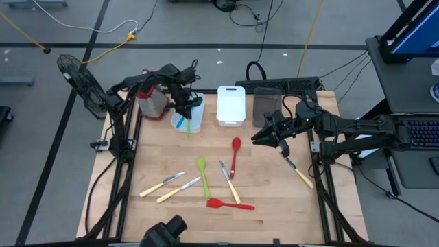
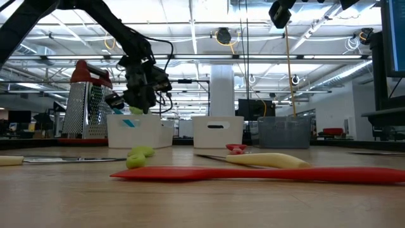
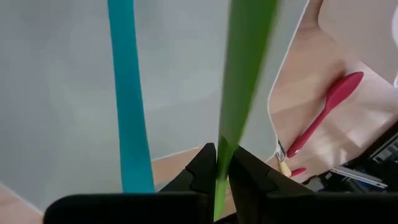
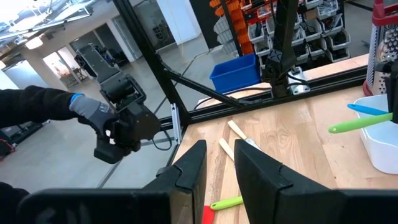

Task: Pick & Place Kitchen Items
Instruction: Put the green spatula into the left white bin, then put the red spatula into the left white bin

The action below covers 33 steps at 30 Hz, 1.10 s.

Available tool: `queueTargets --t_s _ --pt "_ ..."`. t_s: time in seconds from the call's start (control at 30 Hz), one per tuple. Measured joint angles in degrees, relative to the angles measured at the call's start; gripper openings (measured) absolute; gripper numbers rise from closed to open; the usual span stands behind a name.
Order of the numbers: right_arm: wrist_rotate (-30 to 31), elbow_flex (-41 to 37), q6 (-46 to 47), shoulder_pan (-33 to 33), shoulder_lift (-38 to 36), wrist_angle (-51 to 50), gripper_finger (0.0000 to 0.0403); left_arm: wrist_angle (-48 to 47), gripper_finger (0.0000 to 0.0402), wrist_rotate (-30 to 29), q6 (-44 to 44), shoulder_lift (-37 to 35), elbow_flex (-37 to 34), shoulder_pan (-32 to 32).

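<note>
My left gripper [image 1: 184, 104] hangs over the left white bin [image 1: 196, 118] at the table's far side, shut on a green utensil [image 3: 244, 74]. A blue utensil [image 3: 129, 93] lies inside that bin. On the wood lie a red spoon [image 1: 235, 154], a green spoon [image 1: 203, 175], a red spatula [image 1: 230, 204] and several yellow-handled knives [image 1: 171, 186]. My right gripper [image 4: 221, 168] waits raised at the right side, level and open, with nothing between its fingers. Another knife [image 1: 296, 170] lies below that arm. My left gripper pinches the green utensil's slim handle [image 3: 219, 163] between its two fingers [image 3: 200, 169], coming slanting down from the far left. The utensil is tilted over the bin. Its free end [image 1: 188, 132] sticks out past the bin's near wall.
A red-topped metal grater [image 1: 151, 99] stands just left of the bin. A second white bin [image 1: 231, 104] and a dark grey bin [image 1: 267, 106] stand to its right along the far edge. Beyond the table a person's gloved hand [image 4: 87, 112] holds a dark device.
</note>
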Motion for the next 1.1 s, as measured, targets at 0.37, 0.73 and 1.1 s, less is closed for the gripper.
queueTargets --t_s 0.37,0.73,1.1 --pt "0.0 0.0 0.0 0.0 0.0 0.0 0.0073 1.5 0.0041 -0.7 0.2 0.0 0.0 0.8" --pt "0.0 0.0 0.1 0.0 0.0 0.0 0.0073 1.5 0.0145 -0.7 0.4 0.0 0.0 0.9" --pt "0.0 0.0 0.1 0.0 0.0 0.0 0.0073 1.5 0.0204 1.1 1.8 -3.2 0.1 1.1"
